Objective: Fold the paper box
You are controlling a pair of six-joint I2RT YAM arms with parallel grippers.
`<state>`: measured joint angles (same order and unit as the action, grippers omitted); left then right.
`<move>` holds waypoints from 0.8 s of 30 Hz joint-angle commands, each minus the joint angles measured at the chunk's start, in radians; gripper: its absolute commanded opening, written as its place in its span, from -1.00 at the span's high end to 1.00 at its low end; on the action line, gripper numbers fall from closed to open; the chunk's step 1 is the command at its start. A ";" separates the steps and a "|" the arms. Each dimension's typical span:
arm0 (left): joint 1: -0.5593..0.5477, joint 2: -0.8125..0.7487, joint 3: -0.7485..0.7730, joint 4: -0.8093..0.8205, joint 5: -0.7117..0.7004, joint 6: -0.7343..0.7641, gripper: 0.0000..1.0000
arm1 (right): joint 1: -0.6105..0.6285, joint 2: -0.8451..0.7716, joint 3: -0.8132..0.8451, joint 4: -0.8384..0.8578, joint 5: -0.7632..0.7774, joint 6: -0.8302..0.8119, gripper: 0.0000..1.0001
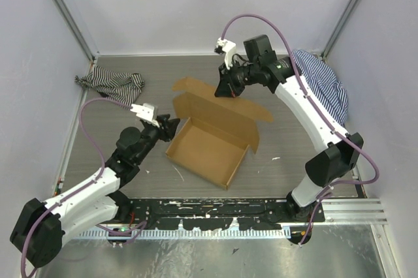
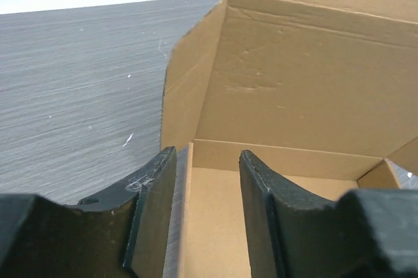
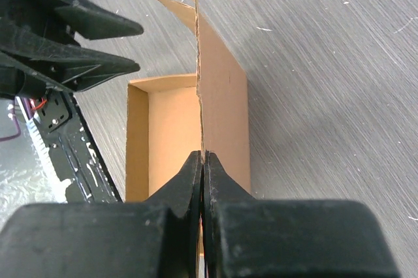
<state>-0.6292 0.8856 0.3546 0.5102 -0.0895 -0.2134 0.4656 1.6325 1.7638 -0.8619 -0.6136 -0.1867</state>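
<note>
The paper box (image 1: pixel 208 152) is a brown cardboard tray in the middle of the table, with its lid panel (image 1: pixel 219 116) standing up along the far side. My right gripper (image 1: pixel 228 90) is shut on the lid's top edge; the right wrist view shows the thin cardboard edge (image 3: pixel 224 108) pinched at the tips of that gripper (image 3: pixel 203 155). My left gripper (image 1: pixel 171 128) is at the tray's left wall. In the left wrist view this gripper (image 2: pixel 208 154) is open and straddles the wall's rim (image 2: pixel 185 213), which lies close to the left finger (image 2: pixel 153 206).
A black-and-white striped cloth (image 1: pixel 111 83) lies at the back left. A blue striped cloth (image 1: pixel 324 85) is bunched at the back right behind the right arm. A black rail (image 1: pixel 215 209) runs along the near edge. White walls enclose the table.
</note>
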 commanded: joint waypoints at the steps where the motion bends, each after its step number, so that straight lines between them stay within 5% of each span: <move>1: -0.003 0.001 -0.017 0.047 -0.084 0.016 -0.04 | 0.039 -0.063 -0.006 -0.035 0.013 -0.058 0.98; 10: -0.003 -0.037 -0.021 0.087 -0.240 0.060 -0.22 | 0.054 -0.109 -0.047 -0.050 0.042 -0.093 0.98; 24: -0.003 0.126 0.046 0.218 0.026 0.111 -0.28 | 0.054 -0.104 -0.028 -0.095 0.011 -0.134 0.98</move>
<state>-0.6292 0.9806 0.3519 0.6415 -0.1196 -0.1375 0.5205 1.5677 1.7164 -0.9379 -0.5900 -0.2985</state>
